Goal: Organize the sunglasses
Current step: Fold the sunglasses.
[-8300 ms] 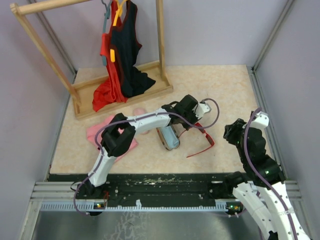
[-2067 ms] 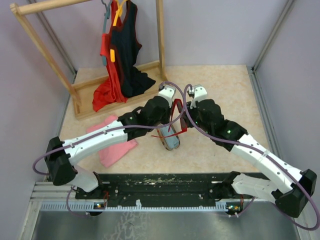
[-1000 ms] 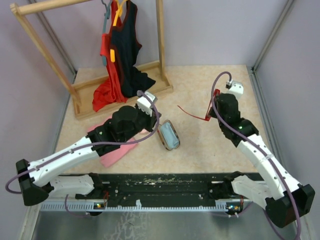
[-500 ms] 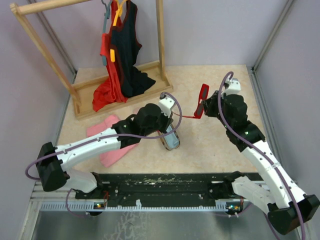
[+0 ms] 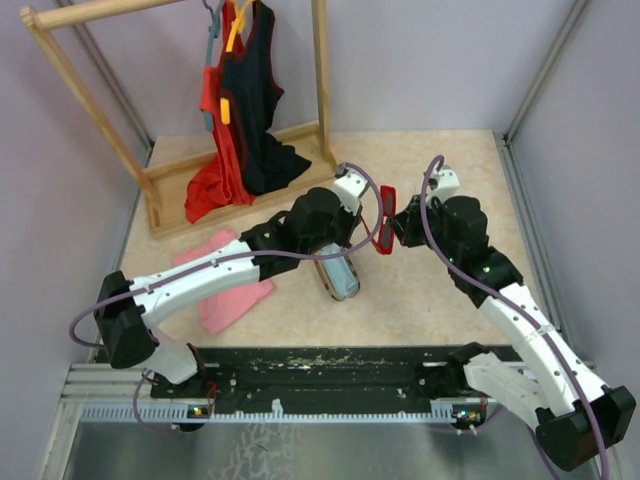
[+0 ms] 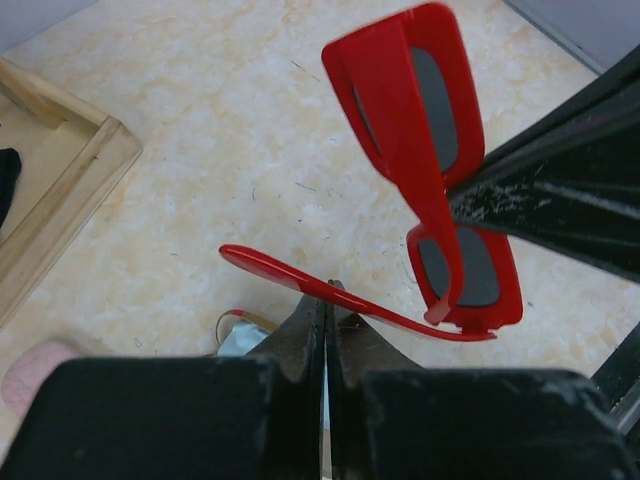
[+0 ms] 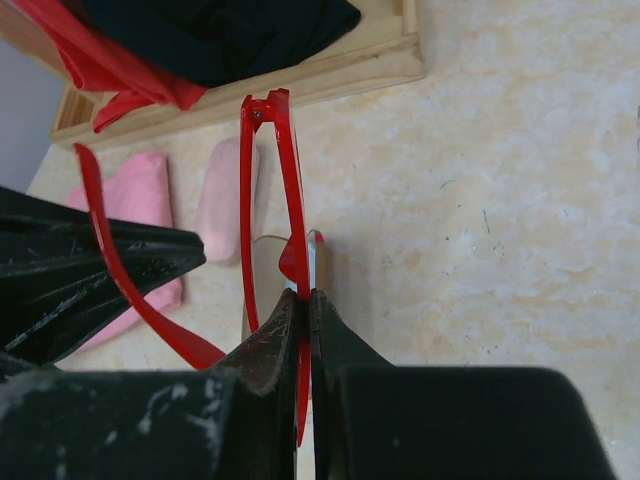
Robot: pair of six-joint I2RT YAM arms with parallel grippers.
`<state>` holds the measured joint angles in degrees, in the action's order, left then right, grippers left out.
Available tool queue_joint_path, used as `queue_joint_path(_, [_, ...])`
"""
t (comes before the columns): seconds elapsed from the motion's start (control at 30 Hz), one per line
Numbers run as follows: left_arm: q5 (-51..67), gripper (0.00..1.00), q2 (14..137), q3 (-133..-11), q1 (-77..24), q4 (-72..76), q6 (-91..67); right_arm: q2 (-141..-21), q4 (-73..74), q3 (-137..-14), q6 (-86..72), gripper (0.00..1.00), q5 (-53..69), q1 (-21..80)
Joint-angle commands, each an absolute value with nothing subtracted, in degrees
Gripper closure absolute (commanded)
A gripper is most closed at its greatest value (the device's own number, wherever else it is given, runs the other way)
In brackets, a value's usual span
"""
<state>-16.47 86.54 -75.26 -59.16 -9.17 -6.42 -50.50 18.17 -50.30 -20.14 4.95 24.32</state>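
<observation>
Left pincer (image 6: 325,305) is clamped shut on one thin temple of the red sunglasses (image 6: 432,110), and the right pincer (image 7: 303,300) is pinched shut on the front of the frame. The pair is thus held in the air between the two, above the surface (image 5: 480,160) and not touching it. The front, with its dark lenses, is seen standing on end just beyond the left fingertips and touching the right ones.

The plastic is judged light and fairly stiff. The temples are thin, though, and the hinges could be strained if the arms are drawn apart. The lenses are best left untouched, and hold is best taken on the frame rim or close to a hinge.

On the surface beneath, a case (image 5: 338,276) is seen. Farther off are a pink cloth (image 5: 240,300) and a wooden rack (image 5: 322,90).
</observation>
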Motion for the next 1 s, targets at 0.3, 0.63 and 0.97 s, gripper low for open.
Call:
queue_joint_path(0.3, [-14.09, 1.0, 93.65, -84.19, -59.5, -12.94, -6.37, -49.15, 8.55, -45.51, -21.73, 1.0, 15.73, 25.09])
queue_joint_path(0.63, [-14.26, 0.98, 93.95, -83.73, -58.71, -12.56, -7.64, -47.85, 11.29, -45.08, -21.33, 1.0, 9.79, 25.49])
queue_joint_path(0.97, [-8.28, 0.61, 75.99, -56.39, -46.43, -1.81, -22.73, -49.38, 19.92, -45.7, -22.42, 1.0, -1.19, 25.46])
